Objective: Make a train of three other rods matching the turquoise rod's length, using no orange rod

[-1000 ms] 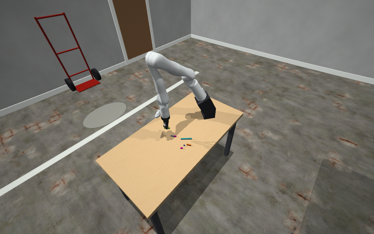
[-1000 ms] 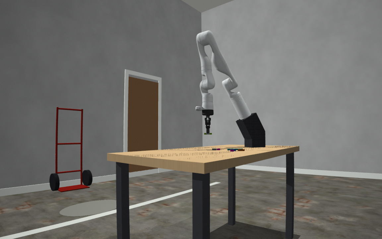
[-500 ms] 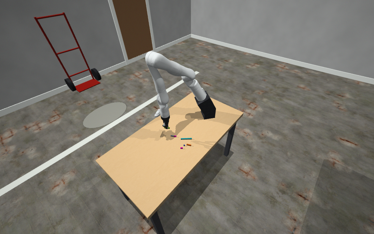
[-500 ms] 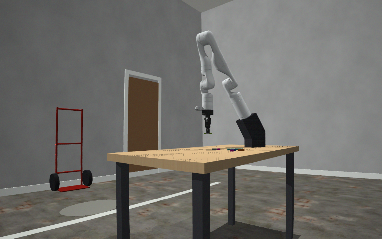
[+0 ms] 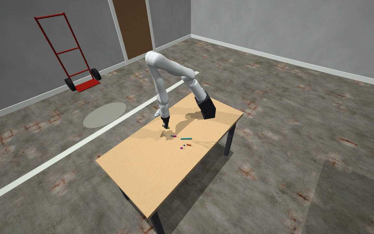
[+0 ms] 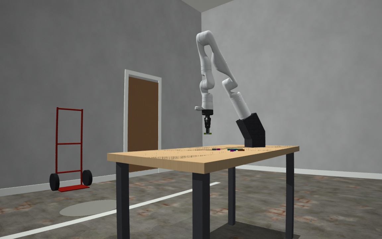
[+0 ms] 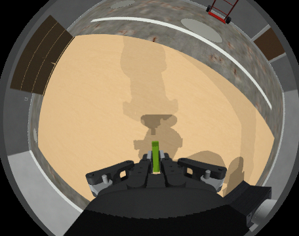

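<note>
The gripper [image 5: 166, 127] [image 6: 207, 132] [image 7: 155, 156] clasps a lime rod [image 5: 168, 128] [image 6: 209, 133] [image 7: 155, 157] above the table [image 5: 150, 174] [image 6: 157, 157] [image 7: 90, 82], with a grey rod [image 5: 172, 136] [image 6: 214, 149] and a magenta rod [image 5: 175, 136] [image 6: 218, 149] end to end below it, near the turquoise rod [image 5: 186, 138] [image 6: 233, 149].

My arm [image 5: 172, 65] [image 6: 219, 56] comprises smooth white, rounded tubular segments with thin dark seam rings. Above the gripper [image 5: 166, 126] [image 6: 207, 131] [image 7: 155, 156], a small pale camera housing [image 5: 157, 112] [image 6: 198, 108] projects sideways. The gripper is black, with 2 mirrored linkages, silvery-grey pivot pins and grey fingertip parts. Well apart from it stands my angular black pedestal [image 5: 210, 116] [image 6: 259, 139].
</note>
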`<state>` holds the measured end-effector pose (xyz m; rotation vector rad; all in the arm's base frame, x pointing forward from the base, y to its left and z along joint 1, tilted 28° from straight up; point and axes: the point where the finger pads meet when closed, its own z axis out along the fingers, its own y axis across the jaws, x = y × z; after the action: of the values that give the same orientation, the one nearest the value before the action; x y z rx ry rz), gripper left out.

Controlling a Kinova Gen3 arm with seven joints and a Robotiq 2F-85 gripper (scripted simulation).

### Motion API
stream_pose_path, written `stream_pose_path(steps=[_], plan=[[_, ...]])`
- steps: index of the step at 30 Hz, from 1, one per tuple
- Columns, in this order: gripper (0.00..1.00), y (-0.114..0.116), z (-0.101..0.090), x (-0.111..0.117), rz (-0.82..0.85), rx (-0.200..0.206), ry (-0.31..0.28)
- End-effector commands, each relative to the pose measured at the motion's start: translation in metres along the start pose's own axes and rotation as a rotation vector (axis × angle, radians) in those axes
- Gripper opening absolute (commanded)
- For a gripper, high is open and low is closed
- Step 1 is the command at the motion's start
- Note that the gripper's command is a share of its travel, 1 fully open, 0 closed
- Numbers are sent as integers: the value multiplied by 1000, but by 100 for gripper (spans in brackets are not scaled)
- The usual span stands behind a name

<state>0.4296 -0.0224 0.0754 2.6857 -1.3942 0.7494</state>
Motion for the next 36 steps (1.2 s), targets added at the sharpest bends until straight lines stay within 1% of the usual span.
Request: stream_pose_path(steps=[1,22,28,34,36], plan=[[5,0,0,0,0,1,0],[5,0,2,0,0,1,1],[5,0,11,0,0,2,1],[5,0,28,0,0,2,1],[5,0,28,0,0,2,1]])
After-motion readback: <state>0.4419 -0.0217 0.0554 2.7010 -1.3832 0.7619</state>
